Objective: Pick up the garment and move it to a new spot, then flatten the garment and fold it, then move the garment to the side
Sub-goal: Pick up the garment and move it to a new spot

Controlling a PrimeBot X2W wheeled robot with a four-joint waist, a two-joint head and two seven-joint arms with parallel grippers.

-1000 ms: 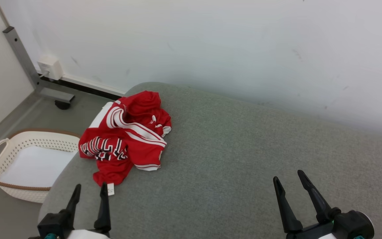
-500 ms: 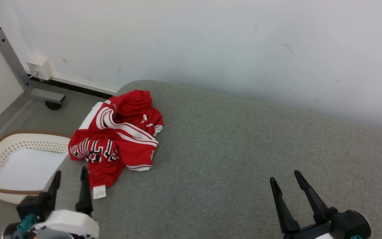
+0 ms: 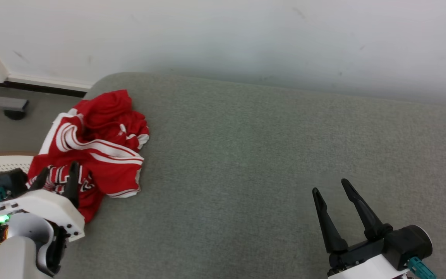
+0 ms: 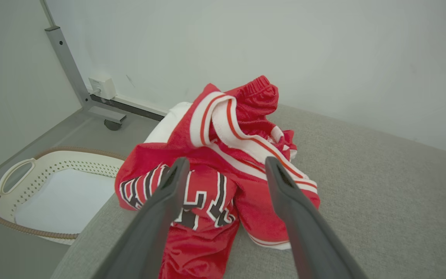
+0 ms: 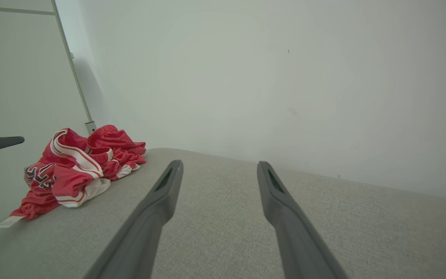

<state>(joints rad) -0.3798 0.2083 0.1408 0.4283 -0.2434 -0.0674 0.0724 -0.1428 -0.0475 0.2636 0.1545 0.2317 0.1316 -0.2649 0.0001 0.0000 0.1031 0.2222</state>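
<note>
Left wrist view: left end effector (image 4: pixel 226 162), spread, hovers over crumpled garment (image 4: pixel 252 128).

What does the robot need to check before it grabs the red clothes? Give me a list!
1. Left gripper open: ok.
2. Left gripper aimed at the red garment: ok, the lettered part sits between its fingers.
3. Fingers touching the cloth: cannot tell.
4. Red garment gripped: not ok, nothing is held.
5. Right gripper open and away from the red garment: ok, it is over bare cushion.
6. Bare room on the grey cushion for a new spot: ok.
</note>
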